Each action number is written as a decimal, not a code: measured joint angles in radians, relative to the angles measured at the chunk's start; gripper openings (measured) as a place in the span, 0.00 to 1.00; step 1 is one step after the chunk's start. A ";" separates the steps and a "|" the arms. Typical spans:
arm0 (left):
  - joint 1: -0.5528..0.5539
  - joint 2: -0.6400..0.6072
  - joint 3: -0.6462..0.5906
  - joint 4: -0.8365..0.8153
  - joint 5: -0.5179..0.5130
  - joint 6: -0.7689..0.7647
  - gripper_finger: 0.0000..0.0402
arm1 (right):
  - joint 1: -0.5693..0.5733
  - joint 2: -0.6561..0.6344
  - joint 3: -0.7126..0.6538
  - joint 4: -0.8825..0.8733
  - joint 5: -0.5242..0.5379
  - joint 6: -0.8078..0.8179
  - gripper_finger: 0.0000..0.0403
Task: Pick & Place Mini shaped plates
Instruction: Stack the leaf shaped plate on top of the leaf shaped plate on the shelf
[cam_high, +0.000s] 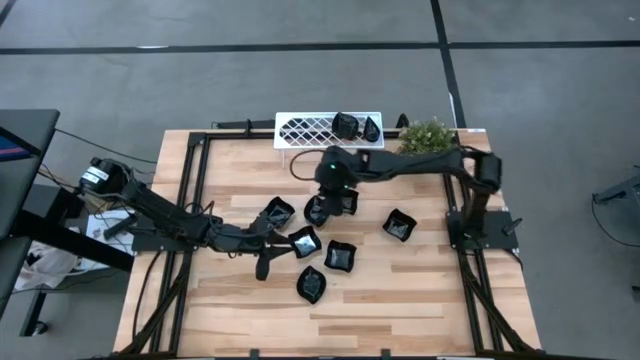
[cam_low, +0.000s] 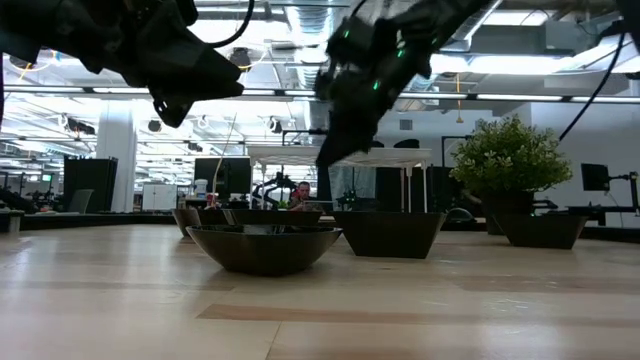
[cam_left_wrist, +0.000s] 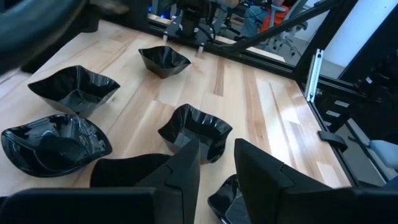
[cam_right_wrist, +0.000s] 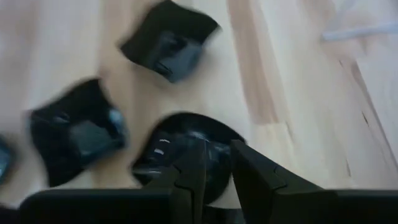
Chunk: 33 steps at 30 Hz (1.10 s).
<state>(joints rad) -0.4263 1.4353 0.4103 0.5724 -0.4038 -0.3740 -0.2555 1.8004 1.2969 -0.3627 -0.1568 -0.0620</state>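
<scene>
Several mini shaped plates, small glossy black dishes, rest on their bases on the wooden table: (cam_high: 277, 212), (cam_high: 305, 242), (cam_high: 340, 255), (cam_high: 312, 285), (cam_high: 400, 225). Two more stand on the white lattice rack (cam_high: 300, 130) at the far edge. My right gripper (cam_right_wrist: 217, 167) hangs over a rounded plate (cam_right_wrist: 180, 146) near the table's middle (cam_high: 320, 208), slanting down, its fingers a narrow gap apart with nothing between them. My left gripper (cam_left_wrist: 217, 168) is open just left of the cluster (cam_high: 275, 250), pointing toward a wavy-rimmed plate (cam_left_wrist: 196, 130) and holding nothing.
A green potted plant (cam_high: 428, 135) stands at the far right, beside the rack. A black frame rail (cam_high: 195, 170) runs around the table. Bare wood lies along the near edge (cam_high: 400, 310). In the low view both arms hang above the plates (cam_low: 265, 245).
</scene>
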 joint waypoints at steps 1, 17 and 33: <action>0.000 0.000 0.000 0.000 0.000 0.000 0.25 | -0.014 0.020 0.008 -0.004 -0.002 0.000 0.18; 0.000 0.000 -0.001 0.013 0.000 0.000 0.25 | -0.084 0.170 0.090 -0.074 -0.183 -0.053 0.18; 0.000 0.000 -0.001 0.021 0.000 -0.001 0.25 | -0.079 0.191 0.092 -0.086 -0.207 -0.064 0.38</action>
<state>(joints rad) -0.4259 1.4353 0.4091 0.5934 -0.4034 -0.3748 -0.3344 1.9915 1.3888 -0.4489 -0.3642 -0.1257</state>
